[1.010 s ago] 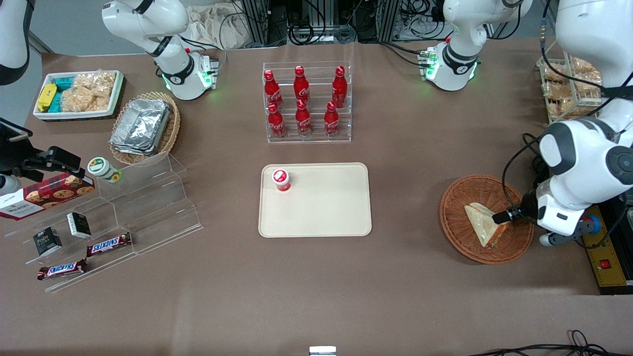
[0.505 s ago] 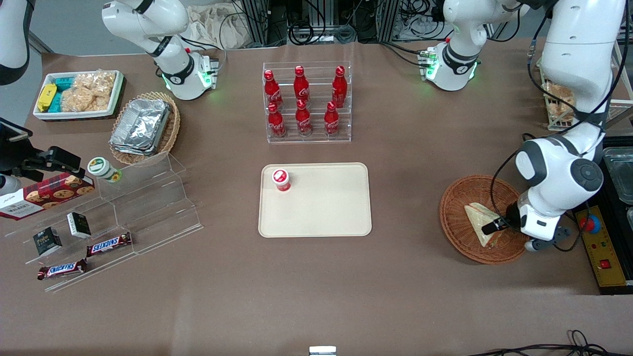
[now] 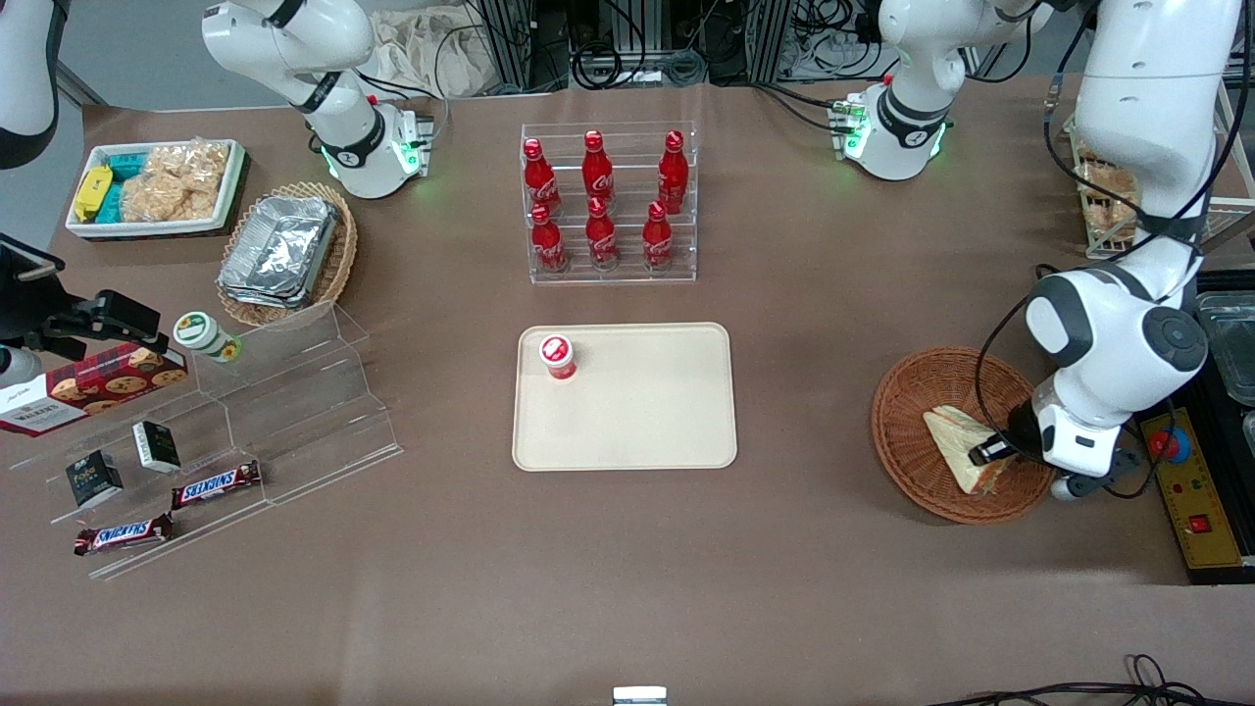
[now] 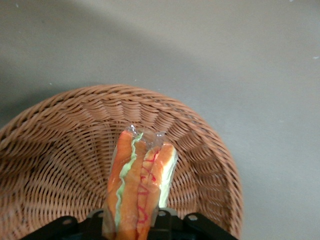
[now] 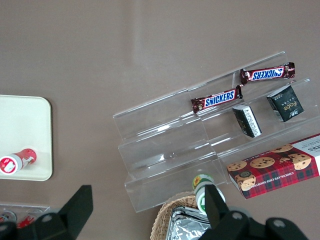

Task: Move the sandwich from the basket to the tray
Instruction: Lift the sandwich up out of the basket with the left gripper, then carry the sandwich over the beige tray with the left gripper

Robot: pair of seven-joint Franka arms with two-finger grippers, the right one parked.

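- Front view: the basket (image 3: 907,431) is round, shallow, woven orange-brown wicker, sitting on the brown desk (image 3: 627,569) toward the working arm's end. The sandwich (image 3: 956,443) lies in it, a pale triangular wedge in clear wrap. One corner points at the tray, and its long filling edge runs along the side nearest the gripper (image 3: 983,455). The gripper is down inside the basket at that edge. The tray (image 3: 652,412) is flat beige plastic with rounded corners and a low rim, well apart from the basket, with a small red-capped bottle (image 3: 557,356) standing in one corner.
- Left wrist view: sandwich (image 4: 140,187) seen edge-on, with orange, green and red filling stripes under shiny crinkled wrap. The jaws sit either side of it, but whether they're clamped on it I can't tell. Basket wall (image 4: 60,150) curves round it.
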